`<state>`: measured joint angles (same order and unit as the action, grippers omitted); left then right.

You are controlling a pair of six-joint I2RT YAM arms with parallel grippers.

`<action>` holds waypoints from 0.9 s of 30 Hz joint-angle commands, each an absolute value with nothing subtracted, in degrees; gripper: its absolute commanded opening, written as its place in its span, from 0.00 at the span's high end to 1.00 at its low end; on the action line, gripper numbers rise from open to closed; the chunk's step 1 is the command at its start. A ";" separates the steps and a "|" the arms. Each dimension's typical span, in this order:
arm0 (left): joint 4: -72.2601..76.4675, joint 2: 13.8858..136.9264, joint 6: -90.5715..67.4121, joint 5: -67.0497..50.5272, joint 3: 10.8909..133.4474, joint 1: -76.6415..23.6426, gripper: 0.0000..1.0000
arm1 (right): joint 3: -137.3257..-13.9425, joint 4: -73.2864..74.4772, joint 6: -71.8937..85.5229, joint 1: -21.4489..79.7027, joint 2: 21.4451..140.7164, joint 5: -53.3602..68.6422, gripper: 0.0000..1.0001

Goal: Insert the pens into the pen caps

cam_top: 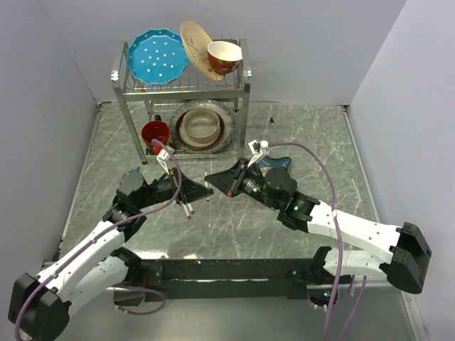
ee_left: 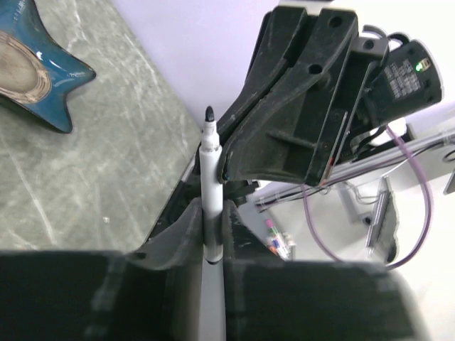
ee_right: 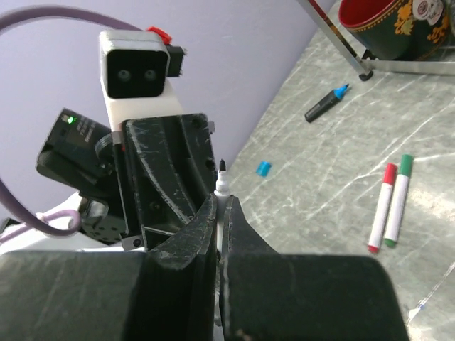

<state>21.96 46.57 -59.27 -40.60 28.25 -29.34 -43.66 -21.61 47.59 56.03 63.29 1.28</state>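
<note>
Pen (ee_left: 210, 177) pinched in left gripper (ee_left: 212, 210); right gripper (ee_right: 222, 204) closed; we judge it light, stiff, slick; hold mid-barrel.

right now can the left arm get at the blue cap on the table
Probably not yet: the left arm has its jaws closed around a black-tipped pen, so no free grip. The blue cap itself lies bare on the table, nothing over it.
</note>
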 commanded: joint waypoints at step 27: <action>-22.50 39.03 -30.33 -12.04 46.76 -29.27 0.99 | -67.04 6.76 23.83 16.80 78.11 -10.99 0.46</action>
<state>-19.79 40.88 -35.07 -16.43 45.19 -29.34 -60.01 3.57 31.18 20.86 68.45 -9.32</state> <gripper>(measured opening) 0.063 0.535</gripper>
